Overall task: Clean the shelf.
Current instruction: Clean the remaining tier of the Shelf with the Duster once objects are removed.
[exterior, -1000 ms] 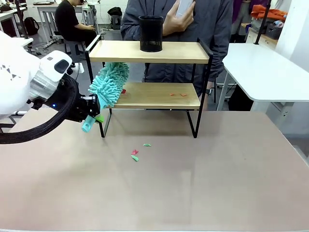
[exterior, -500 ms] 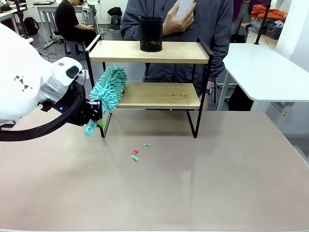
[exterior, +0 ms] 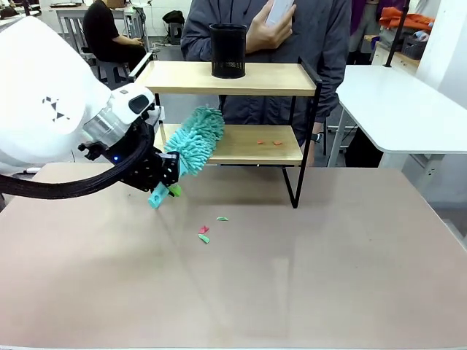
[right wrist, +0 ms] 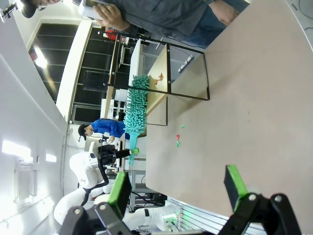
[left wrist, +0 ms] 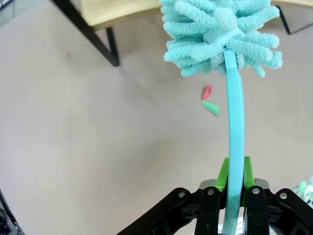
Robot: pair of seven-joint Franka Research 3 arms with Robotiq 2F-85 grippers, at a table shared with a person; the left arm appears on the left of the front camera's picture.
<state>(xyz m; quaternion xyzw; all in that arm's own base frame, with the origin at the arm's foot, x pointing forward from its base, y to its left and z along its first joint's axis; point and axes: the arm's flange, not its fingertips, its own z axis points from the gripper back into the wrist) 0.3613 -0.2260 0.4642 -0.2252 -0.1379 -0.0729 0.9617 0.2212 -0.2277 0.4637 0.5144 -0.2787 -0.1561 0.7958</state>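
Shelf [exterior: 226,76] stands at the far edge of the bench [exterior: 306,284], a bit left of middle, right in front of the person. A black mesh cup [exterior: 228,51] sits on the top board. Red scraps [exterior: 268,143] lie on the lower board toward its right end. More scraps [exterior: 204,233] lie on the bench in front of the shelf.

Risks, as a judgement:
- The fluffy head of the teal duster [exterior: 197,138] could snag the left black upright or the side rail. The rack looks light, so a sideways sweep may shove it toward the far edge or rock it, and the cup could tip.
- The handle is thin, so a push against the board may twist it in the pinch.
- A hard sweep may fling the scraps off the back toward the person, not forward onto the bench.

Left hand [exterior: 166,182] is clamped tight on the duster handle; its green pads press both sides in the left wrist view. It sits low, just in front of the shelf's front-left leg. The shelf lies beyond it and to its right. The duster head reaches up over the left end of the lower board, between the two boards; contact can't be told.

Right hand [right wrist: 176,188] is spread wide and empty, well apart from the shelf.
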